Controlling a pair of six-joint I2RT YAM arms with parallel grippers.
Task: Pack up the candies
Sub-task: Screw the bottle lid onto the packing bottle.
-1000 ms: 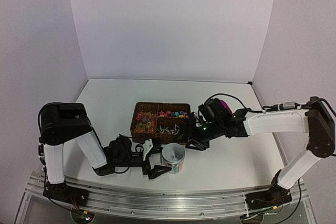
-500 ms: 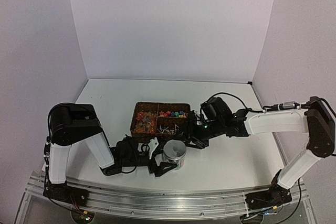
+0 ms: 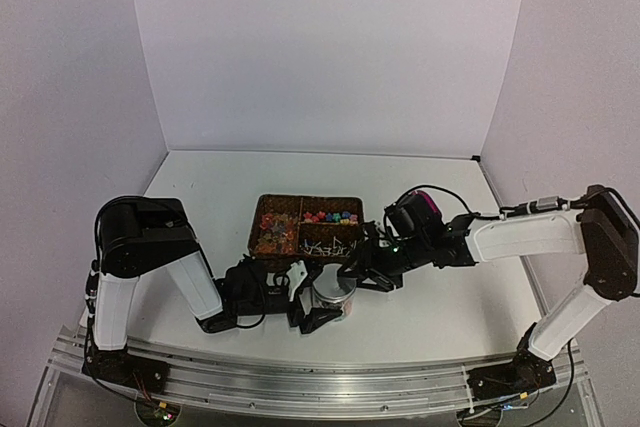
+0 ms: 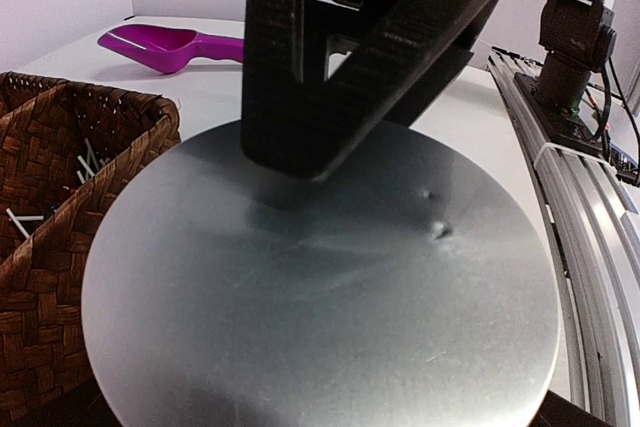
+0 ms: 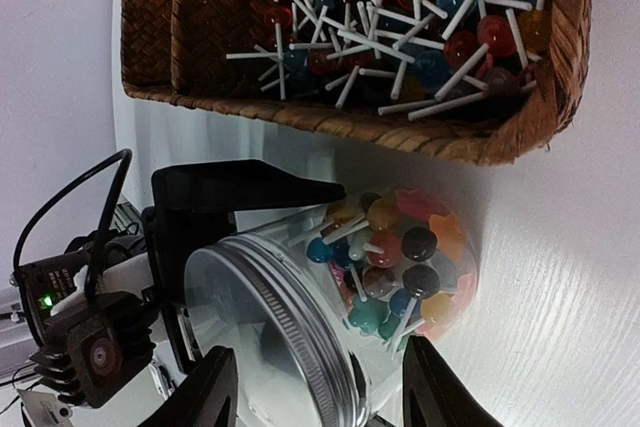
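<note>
A clear jar [image 3: 332,297] with a silver screw lid [image 4: 330,287] holds lollipops and small coloured candies [image 5: 400,257]. It stands just in front of the brown wicker basket [image 3: 262,219]. My left gripper [image 3: 322,304] is open round the jar, with one black finger [image 5: 240,190] along the glass. My right gripper [image 5: 325,392] is open, and its fingers straddle the lid from above. It also shows in the top view [image 3: 357,274] and over the lid in the left wrist view [image 4: 330,67]. The basket holds more candies [image 3: 272,234] and lollipops [image 5: 400,37].
A magenta scoop [image 4: 170,45] lies on the table behind the jar and peeks out by my right wrist [image 3: 427,199]. The wicker basket wall [image 4: 60,197] is right beside the jar. The metal rail [image 4: 570,177] runs along the near table edge.
My left gripper moved right and started to close round the jar. My right gripper barely moved and sits over the jar's lid.
</note>
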